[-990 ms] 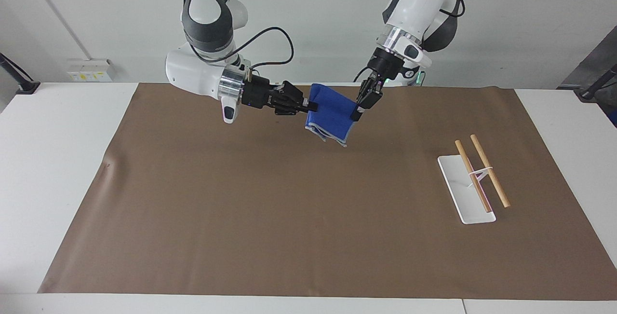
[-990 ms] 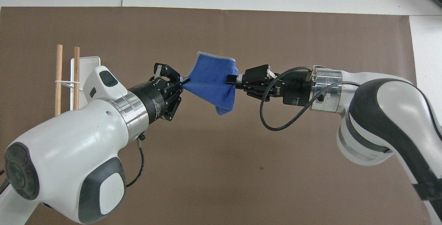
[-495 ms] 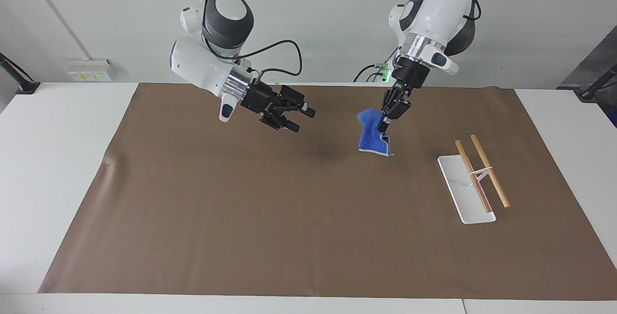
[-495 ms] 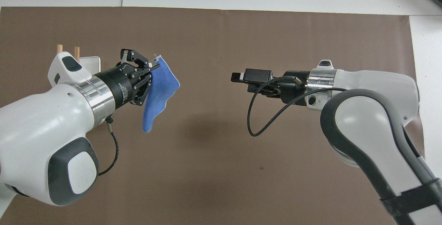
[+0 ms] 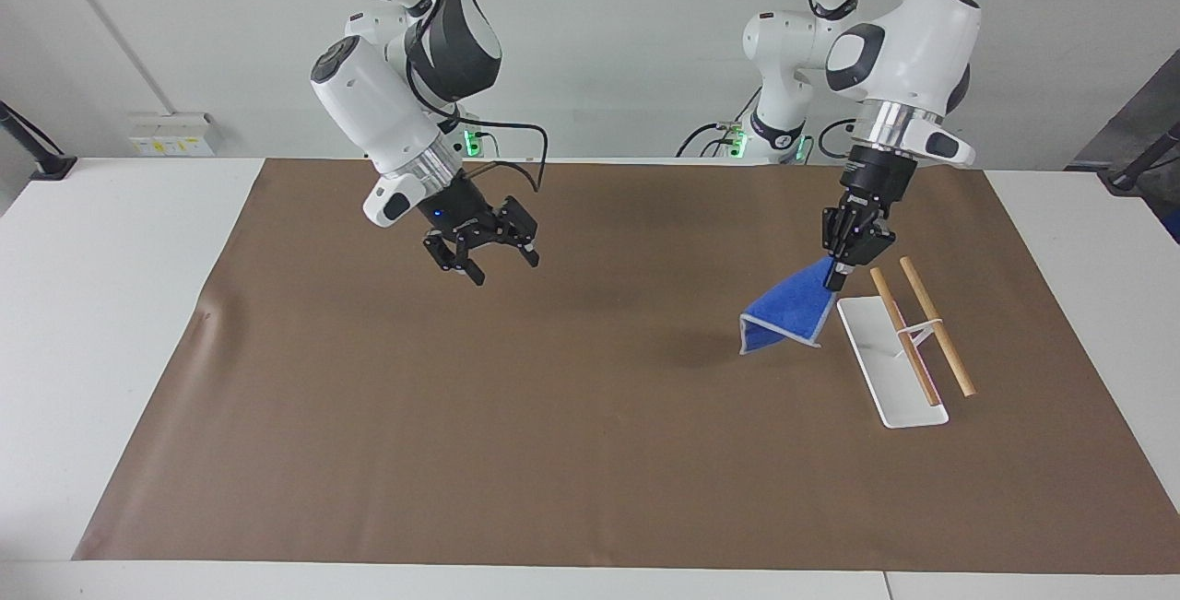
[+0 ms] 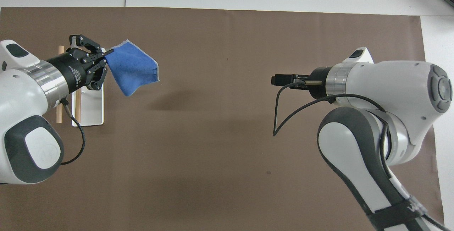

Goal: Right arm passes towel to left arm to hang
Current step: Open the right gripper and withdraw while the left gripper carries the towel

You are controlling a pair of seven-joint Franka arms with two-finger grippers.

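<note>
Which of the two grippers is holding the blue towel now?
The left gripper, beside the white rack with wooden rods: its fingertips pinch one corner of the towel. The right gripper hangs open and empty over the brown mat.

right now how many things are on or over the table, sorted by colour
blue: 1, the towel
white: 1, the rack base
wood: 2, the rack's dowels
brown: 1, the table mat
black: 2, the left pincer pinching the towel's corner, and the right pincer open
total: 7
</note>
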